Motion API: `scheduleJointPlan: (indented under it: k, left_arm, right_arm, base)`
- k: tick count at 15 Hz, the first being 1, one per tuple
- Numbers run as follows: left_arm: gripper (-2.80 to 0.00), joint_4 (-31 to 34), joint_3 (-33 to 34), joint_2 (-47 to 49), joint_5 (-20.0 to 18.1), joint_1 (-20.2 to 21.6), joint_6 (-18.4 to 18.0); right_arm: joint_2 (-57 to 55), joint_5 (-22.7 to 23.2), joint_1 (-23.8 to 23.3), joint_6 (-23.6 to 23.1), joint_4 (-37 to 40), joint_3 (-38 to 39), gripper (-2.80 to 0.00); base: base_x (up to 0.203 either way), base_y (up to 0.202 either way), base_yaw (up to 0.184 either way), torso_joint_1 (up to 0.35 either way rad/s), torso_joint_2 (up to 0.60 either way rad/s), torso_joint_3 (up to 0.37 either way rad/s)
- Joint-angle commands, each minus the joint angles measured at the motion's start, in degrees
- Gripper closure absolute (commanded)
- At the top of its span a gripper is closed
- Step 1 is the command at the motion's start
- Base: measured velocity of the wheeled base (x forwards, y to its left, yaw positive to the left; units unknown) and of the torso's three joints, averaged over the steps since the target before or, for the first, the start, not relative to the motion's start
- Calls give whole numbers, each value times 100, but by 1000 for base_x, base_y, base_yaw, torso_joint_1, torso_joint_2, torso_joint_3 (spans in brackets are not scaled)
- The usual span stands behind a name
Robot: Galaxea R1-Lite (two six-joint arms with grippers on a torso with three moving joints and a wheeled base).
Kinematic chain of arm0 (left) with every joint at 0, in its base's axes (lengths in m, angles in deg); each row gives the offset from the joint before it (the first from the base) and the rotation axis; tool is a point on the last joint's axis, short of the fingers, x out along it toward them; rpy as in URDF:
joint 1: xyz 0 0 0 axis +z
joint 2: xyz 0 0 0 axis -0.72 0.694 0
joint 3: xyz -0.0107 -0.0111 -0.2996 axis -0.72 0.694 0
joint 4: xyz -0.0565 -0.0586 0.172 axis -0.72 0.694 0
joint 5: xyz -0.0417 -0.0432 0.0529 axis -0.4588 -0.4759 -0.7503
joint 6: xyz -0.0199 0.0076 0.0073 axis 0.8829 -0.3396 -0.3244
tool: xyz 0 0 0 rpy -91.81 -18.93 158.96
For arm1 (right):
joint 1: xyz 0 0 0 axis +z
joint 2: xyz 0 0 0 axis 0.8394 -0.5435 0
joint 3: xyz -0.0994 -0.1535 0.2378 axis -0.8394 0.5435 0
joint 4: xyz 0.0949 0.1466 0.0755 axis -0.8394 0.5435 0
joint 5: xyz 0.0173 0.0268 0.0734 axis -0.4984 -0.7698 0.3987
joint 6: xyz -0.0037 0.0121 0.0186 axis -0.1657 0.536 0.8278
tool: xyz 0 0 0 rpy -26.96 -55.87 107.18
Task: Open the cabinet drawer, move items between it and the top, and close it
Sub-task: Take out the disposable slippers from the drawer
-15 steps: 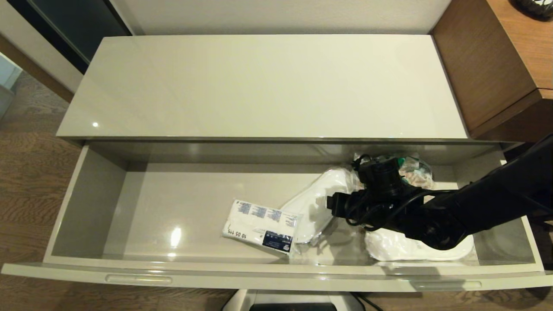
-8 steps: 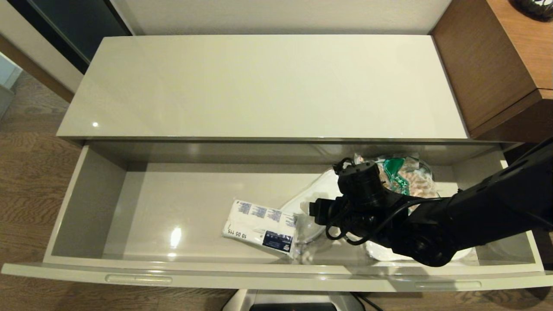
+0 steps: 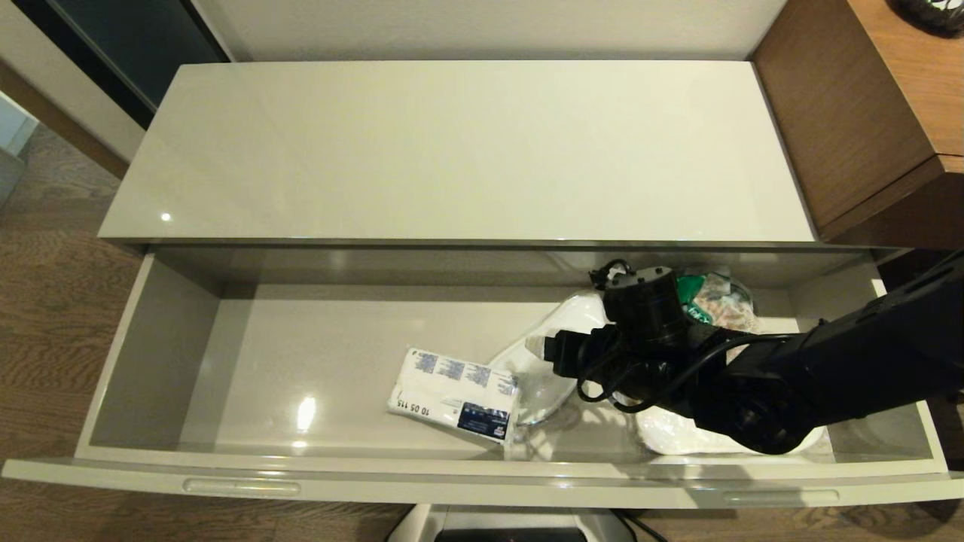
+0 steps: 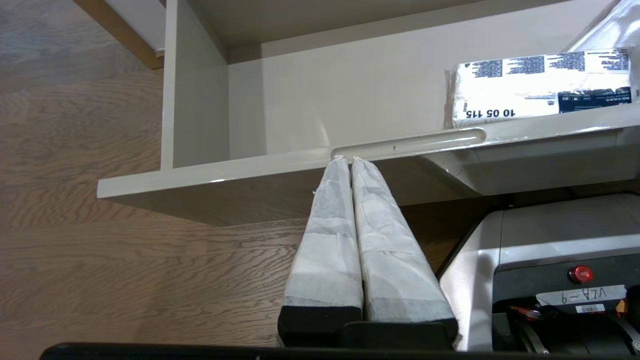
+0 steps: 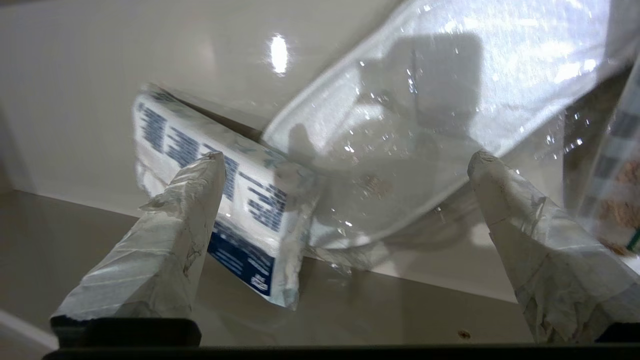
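The cabinet drawer (image 3: 452, 482) stands pulled out wide below the glossy top (image 3: 467, 150), which carries nothing. Inside lie the white tissue packet (image 3: 456, 395) with blue prints and, overlapping its right end, a white slipper in clear wrap (image 3: 550, 354). My right arm (image 3: 753, 391) reaches into the drawer from the right. Its gripper (image 5: 348, 157) is open, hovering over the slipper's (image 5: 400, 125) end and the packet's (image 5: 260, 200) edge, holding nothing. My left gripper (image 4: 345, 160) is shut and empty, its tips at the end of the drawer's left slot handle (image 4: 410, 142).
A second wrapped white slipper (image 3: 678, 440) lies under my right arm, and a green-printed snack bag (image 3: 712, 301) sits at the drawer's back right. Taller brown wood-grain furniture (image 3: 866, 113) stands to the right. The drawer's left third is bare.
My right arm has shifted left inside the drawer towards the slipper and packet, uncovering the snack bag. The gripper stays open. The left gripper has not moved.
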Motion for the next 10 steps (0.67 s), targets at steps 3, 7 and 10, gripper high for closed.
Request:
scheduleJointPlan:
  k: [3,7,10]
  left_arm:
    - [0,-4,0,9,-1,-4,-6]
    - [0,-4,0,9,-1,-4,-6]
    - [0,-4,0,9,-1,-4,-6]
  right_arm:
    - [28,532,-333,37,-171,-107,-280]
    - [-97,495,-439,17,-130,-229,-280]
    - [-132,495,-457,8,-165,-238,-280]
  base:
    - [0,0,0,0,0,0]
    - [0,0,0,0,0,0]
    - [0,0,0,0,0,0]
